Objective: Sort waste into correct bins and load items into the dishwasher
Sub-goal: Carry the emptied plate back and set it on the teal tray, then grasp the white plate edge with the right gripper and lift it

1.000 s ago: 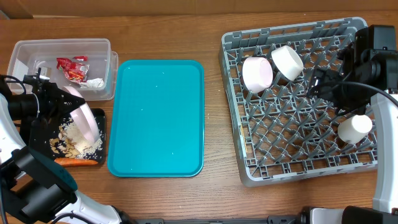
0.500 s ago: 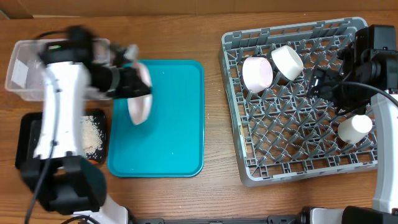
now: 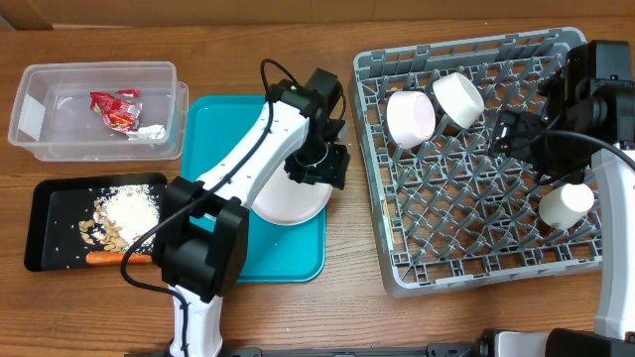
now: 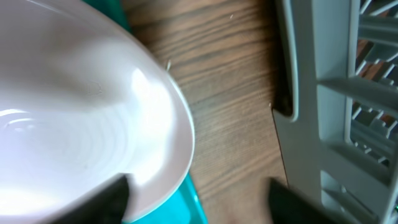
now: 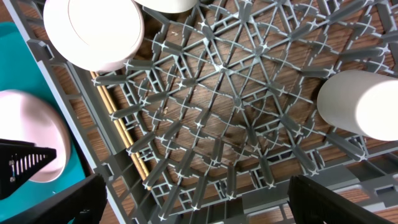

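— Where's the plate (image 3: 286, 206)?
— Over the right edge of the teal tray (image 3: 233, 149), mid-tabletop, just beside the dish rack's (image 3: 476, 268) left wall. The left gripper (image 4: 196, 202) is right at it. Its fingers sit apart with the plate's rim between them, but I cannot tell whether they pinch it.
— And the right gripper (image 5: 199, 205)?
— Spread wide, hanging over the rack by the right edge, holding nothing.
— What's loaded?
— A pinkish bowl (image 3: 410, 117) and a white bowl (image 3: 458, 98) side by side at the rack's far side, a cup (image 3: 566, 204) nearer the right edge, and chopsticks (image 5: 121, 134) lying along the left wall.
— The waste?
— Wrapper (image 3: 114, 107) and paper (image 3: 149, 132) are in the clear tub (image 3: 30, 89) at the far-left corner. Scraps (image 3: 124, 210) and carrot (image 3: 109, 259) are in the black tray (image 3: 45, 198) by the left edge.
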### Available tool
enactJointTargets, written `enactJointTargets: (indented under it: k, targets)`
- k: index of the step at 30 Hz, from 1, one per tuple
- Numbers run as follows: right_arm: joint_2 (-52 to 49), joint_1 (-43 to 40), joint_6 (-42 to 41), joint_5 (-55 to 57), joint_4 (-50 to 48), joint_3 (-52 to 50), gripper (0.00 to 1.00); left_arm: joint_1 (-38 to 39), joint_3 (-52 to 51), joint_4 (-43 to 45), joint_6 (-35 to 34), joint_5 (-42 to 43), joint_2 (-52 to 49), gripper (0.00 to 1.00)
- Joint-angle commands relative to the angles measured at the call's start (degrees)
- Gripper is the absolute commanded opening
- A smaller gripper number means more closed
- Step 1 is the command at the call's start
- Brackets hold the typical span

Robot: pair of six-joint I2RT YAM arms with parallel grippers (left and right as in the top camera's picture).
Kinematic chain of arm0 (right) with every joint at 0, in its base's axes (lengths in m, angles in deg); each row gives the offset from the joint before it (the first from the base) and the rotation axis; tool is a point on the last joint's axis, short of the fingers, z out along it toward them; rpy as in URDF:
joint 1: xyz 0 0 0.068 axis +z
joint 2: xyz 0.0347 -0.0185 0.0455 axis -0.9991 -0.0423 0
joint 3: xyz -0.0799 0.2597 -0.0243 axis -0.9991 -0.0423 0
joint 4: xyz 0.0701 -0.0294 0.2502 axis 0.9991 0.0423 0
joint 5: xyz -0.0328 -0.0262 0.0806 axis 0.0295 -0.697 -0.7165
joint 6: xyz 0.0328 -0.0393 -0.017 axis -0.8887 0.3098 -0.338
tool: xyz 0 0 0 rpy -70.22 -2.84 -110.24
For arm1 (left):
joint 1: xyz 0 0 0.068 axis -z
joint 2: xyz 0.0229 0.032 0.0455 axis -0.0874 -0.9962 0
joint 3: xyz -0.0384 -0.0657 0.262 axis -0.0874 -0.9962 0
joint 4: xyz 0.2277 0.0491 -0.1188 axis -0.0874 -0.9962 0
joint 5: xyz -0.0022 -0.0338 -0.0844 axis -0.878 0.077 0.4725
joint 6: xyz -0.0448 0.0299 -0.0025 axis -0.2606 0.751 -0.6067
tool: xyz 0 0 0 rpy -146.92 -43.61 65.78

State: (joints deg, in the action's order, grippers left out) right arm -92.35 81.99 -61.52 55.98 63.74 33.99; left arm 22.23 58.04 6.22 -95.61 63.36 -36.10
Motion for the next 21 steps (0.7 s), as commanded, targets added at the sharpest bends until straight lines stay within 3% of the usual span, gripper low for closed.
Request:
enactJointTargets:
  k: [1,4,8,14,16,21]
  targets:
    - [0.0,0.0,0.4,0.4,-0.2,0.2,0.96,-4.2,5.5,-3.4,-0.4,-1.0,4.2,0.82]
    - [0.0,0.1,0.8,-2.3,-0.5,0.2,0.96,-11.1,8.3,-7.0,-0.4,-1.0,9.4,0.82]
    - [0.1,4.2,3.2,-11.5,-3.1,0.2,0.96,-26.1,8.5,-10.8,-1.1,-0.9,19.1,0.84]
    - [-2.4,26.1,-1.3,-8.5,-15.2,0.2,0.95,-47.6,8.5,-17.0,0.3,-1.0,25.3,0.89]
    - [-7.0,33.1,-3.3,-6.4,-18.3,0.2,0.92,-51.5,8.3,-18.6,0.3,-0.9,25.2,0.91]
    - [-19.7,40.4,-5.2,-5.7,-23.3,0.2,0.84,-51.6,8.3,-18.3,0.7,-1.0,25.2,0.91]
